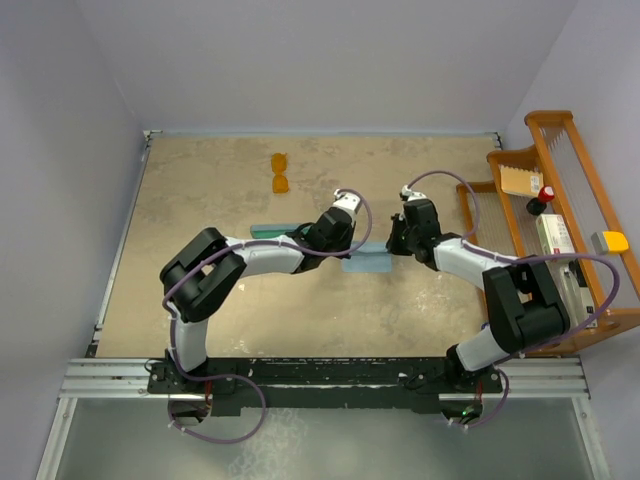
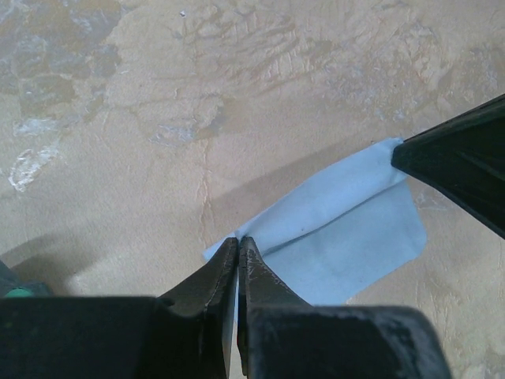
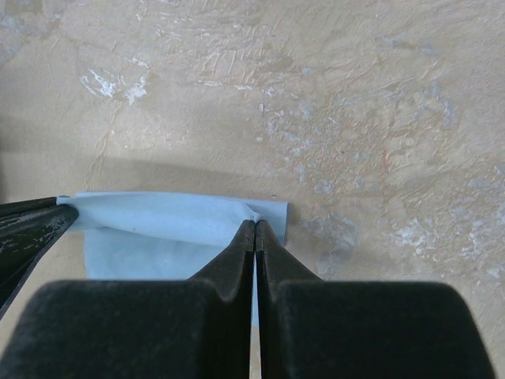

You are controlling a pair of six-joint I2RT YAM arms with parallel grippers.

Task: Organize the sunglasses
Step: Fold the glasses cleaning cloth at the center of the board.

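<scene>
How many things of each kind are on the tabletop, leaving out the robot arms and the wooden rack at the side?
Small orange-lensed sunglasses: 1
Light blue folded cloth: 1
Teal-green case, partly hidden: 1
Total: 3

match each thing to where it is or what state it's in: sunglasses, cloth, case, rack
Things:
1. sunglasses
2. cloth
3. case
4. rack

Places or states:
a. pinched at opposite ends by the left gripper and the right gripper
b. standing at the right side of the scene
c. lying alone, far from both arms
d. partly hidden behind the left arm

Pairs: 1-c, 2-a, 3-d, 4-b
</scene>
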